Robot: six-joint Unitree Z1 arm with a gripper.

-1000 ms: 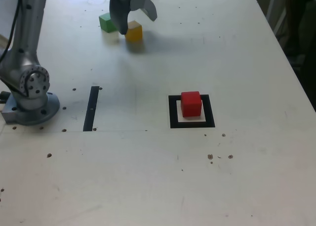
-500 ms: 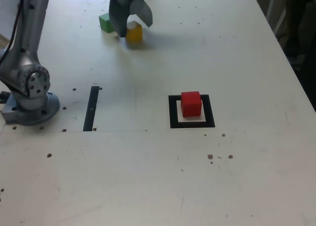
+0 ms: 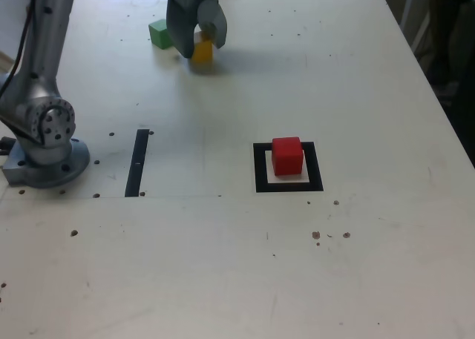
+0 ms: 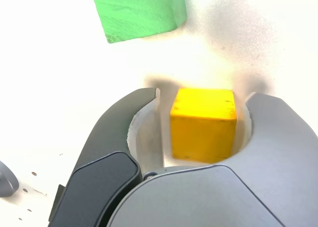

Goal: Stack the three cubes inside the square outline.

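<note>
My gripper [image 3: 200, 45] is down at the far side of the table with a finger on either side of the yellow cube [image 3: 202, 51]. In the wrist view the yellow cube [image 4: 202, 130] sits between the two grey fingers [image 4: 124, 127], and my gripper [image 4: 202, 94] is still closing in on its sides. The green cube [image 3: 158, 33] rests just to the exterior view's left of the gripper, and it shows in the wrist view as the green cube [image 4: 139, 11] beyond the fingertips. The red cube [image 3: 287, 155] stands inside the square outline [image 3: 260, 168] near the table's middle.
The arm's grey base [image 3: 44, 153] stands at the exterior view's left. A thin black strip [image 3: 138, 162] lies on the table between the base and the square outline. Dark furniture lines the exterior view's right edge beyond the table.
The jaws, wide apart a second ago, are closing in around the yellow cube. The gripper stayed over the same spot, and the other cubes did not move.
</note>
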